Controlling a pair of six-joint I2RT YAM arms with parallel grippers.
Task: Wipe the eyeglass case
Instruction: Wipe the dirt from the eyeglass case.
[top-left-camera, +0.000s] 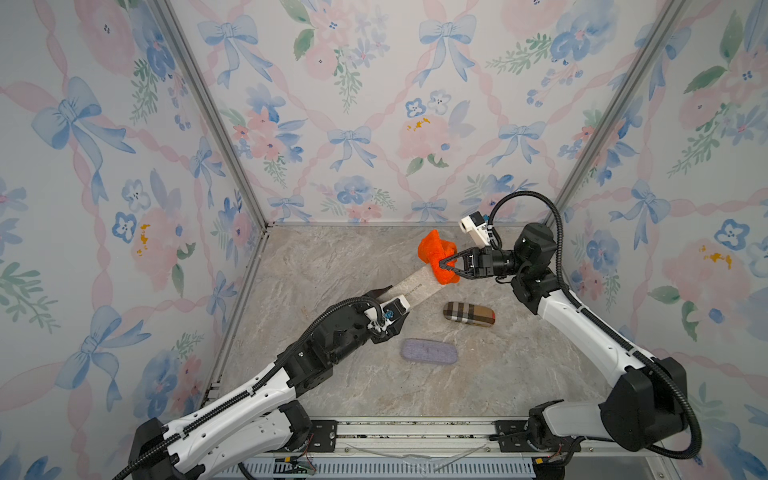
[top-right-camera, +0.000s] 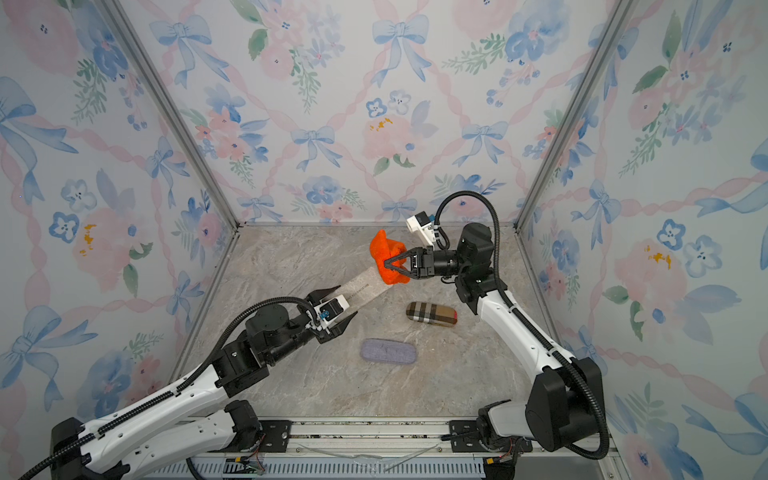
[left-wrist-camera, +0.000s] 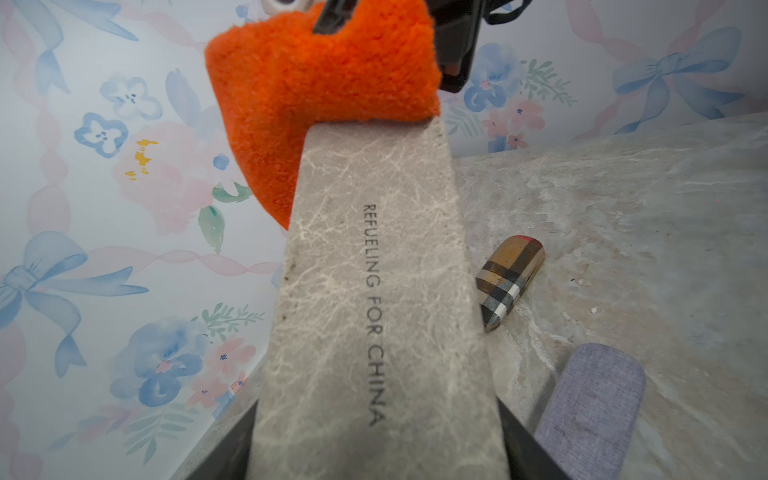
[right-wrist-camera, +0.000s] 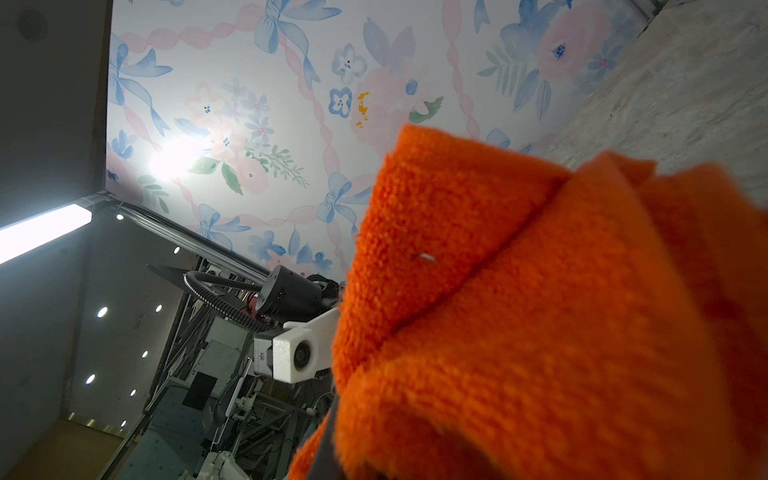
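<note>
- The left claw (top-right-camera: 345, 300) grips one end of a long, flat grey marbled eyeglass case (top-left-camera: 415, 284). It holds the case off the stone-patterned surface (top-left-camera: 332, 257), slanted toward the other arm, likely to offer the printed face for wiping.
- The right claw (top-left-camera: 441, 264) is clenched on a fluffy orange cloth (top-left-camera: 434, 249) that lies against the case's far end, seemingly placed for a stroke along its length.
- A tan plaid case (top-left-camera: 468, 312) and a lavender fabric case (top-left-camera: 429, 351) lie apart on the surface, untouched.
- Hidden are the case's far tip, under the cloth, and its underside.
- The wrist camera covers part of the left claw in both top views.
- Cloth fills the right wrist view, hiding that claw's fingertips.
- How hard the cloth presses cannot be told.
</note>
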